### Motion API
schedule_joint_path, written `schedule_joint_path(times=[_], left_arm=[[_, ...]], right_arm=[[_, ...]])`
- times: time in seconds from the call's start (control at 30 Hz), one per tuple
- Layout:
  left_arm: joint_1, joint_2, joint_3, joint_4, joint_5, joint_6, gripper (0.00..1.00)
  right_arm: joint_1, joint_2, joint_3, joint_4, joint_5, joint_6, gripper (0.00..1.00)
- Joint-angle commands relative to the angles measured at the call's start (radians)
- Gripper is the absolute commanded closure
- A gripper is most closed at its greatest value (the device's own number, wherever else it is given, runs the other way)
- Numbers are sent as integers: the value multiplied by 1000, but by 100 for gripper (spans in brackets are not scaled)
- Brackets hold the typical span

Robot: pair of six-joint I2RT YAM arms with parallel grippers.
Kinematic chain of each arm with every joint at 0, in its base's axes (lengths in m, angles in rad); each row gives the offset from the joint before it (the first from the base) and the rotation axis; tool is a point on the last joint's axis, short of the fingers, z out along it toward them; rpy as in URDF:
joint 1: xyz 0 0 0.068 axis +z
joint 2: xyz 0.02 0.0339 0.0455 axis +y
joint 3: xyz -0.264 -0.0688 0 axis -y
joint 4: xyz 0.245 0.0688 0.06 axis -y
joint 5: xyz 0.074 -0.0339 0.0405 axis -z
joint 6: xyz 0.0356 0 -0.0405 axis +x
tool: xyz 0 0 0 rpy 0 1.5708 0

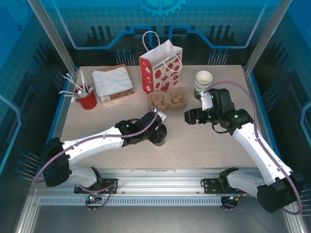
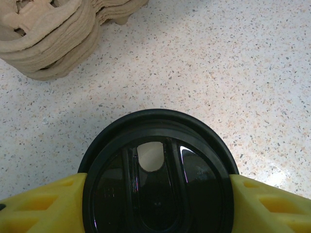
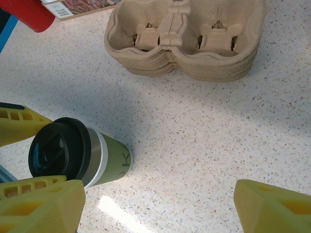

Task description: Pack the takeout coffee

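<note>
The takeout coffee point(image 3: 106, 161) stands on the desk point(image 1: 194, 148) just in front of the stack of pulp cup carriers point(image 1: 168, 100), on the side toward the arm bases and a little left of the stack's middle. It is a small paper cup with an olive-green body; a pale letter that looks like a K shows on its side, and a light band runs beneath the rim. A round black plastic lid point(image 2: 155, 145) caps it, glossy, with a raised ridge across the top and a small sip opening that shows pale inside.

The left gripper point(image 2: 158, 199) reaches in from the left of the stack, and its jaws are closed on the cup at lid height, with a yellow finger point(image 2: 39, 206) pressed against each side of the lid. Whether the cup's base is touching the desk or just off it, I cannot tell.

The right gripper point(image 3: 155, 213) hovers off the right front corner of the carrier stack, apart from the cup, with its jaws spread wide and nothing between them.
</note>
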Motion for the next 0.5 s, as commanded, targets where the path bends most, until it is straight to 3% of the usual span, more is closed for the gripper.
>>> schedule_joint_path(times=[0.0,0.47], left_arm=[[-5,20,42,-16,3,13,38],[-5,60,65,-59,32,-13,36]], right_arm=[[-10,-9,-5,-9,-16,-6,18],[-8,-19,-12,-12,-12,-4,17]])
